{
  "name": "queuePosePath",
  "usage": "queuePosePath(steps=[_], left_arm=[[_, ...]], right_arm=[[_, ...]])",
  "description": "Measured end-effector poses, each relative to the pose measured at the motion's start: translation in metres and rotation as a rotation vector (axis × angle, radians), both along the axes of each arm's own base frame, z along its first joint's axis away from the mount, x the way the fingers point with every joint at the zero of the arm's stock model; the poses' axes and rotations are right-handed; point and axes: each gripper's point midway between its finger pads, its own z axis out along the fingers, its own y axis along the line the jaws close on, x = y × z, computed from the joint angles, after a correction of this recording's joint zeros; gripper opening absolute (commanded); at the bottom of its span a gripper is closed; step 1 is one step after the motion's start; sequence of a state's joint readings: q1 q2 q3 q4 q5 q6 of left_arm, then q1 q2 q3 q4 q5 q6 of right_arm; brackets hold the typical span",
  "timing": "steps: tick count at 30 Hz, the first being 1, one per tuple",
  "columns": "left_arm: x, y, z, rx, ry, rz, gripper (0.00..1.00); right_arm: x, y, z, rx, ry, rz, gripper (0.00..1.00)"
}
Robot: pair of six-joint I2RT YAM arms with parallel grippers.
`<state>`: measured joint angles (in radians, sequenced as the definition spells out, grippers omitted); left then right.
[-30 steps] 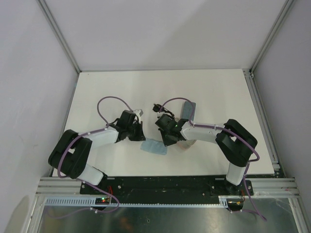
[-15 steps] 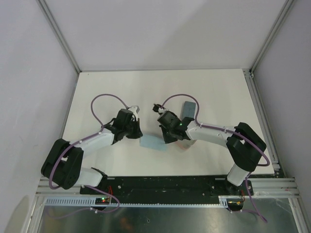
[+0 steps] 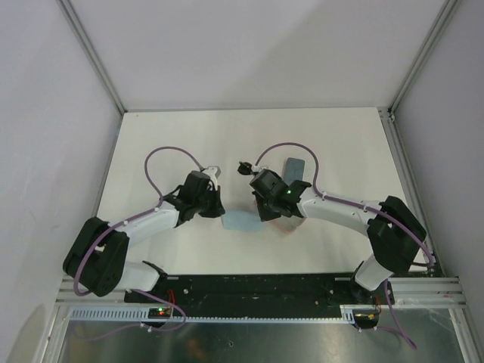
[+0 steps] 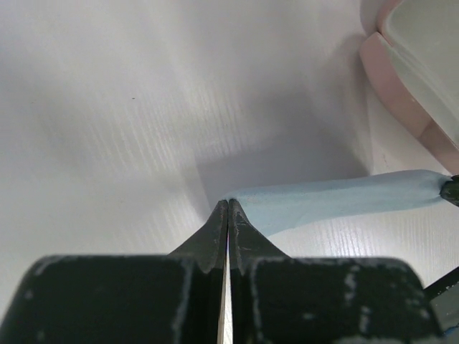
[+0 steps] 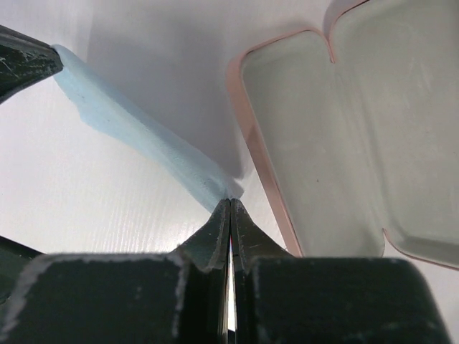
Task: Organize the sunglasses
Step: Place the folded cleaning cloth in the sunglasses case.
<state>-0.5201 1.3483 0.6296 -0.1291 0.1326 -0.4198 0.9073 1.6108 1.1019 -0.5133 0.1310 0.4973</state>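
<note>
Light-blue cloth (image 4: 337, 201) hung stretched between the left pincer (image 4: 228, 215) and right pincer (image 5: 229, 208), each clamped on one end, likely for laying into the open pink case (image 5: 247, 122); the sunglasses (image 3: 243, 166), barely discernible, lay mid-tabletop (image 3: 174, 136), away from every edge.

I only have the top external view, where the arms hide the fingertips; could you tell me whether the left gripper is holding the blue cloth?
Observer: Yes. The left wrist view shows the left gripper shut on one end of the cloth.
Operator: Thank you. And the right gripper?
Observer: The right gripper is shut on the cloth's other end, so the cloth spans between the two.
Operator: Is the pink case beneath the right arm open?
Observer: Yes, the case lies open, and the part of its lining in view holds nothing.
</note>
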Motion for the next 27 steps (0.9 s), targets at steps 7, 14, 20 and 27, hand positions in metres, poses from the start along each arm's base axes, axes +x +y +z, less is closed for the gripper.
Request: queuePosePath(steps=[7, 14, 20, 27], left_arm=[[0.004, -0.020, 0.015, -0.016, -0.039, -0.045, 0.00], [0.019, -0.038, 0.024, -0.018, -0.069, -0.063, 0.00], [0.029, -0.050, 0.029, -0.018, -0.081, -0.071, 0.00], [0.042, -0.070, 0.038, -0.025, -0.102, -0.101, 0.00]], right_arm=[[0.000, -0.011, 0.011, -0.004, -0.003, -0.025, 0.00], [0.001, -0.024, 0.012, -0.027, 0.002, -0.051, 0.00], [0.004, -0.036, 0.018, -0.044, -0.005, -0.082, 0.00], [0.011, -0.052, 0.027, -0.049, -0.021, -0.128, 0.00]])
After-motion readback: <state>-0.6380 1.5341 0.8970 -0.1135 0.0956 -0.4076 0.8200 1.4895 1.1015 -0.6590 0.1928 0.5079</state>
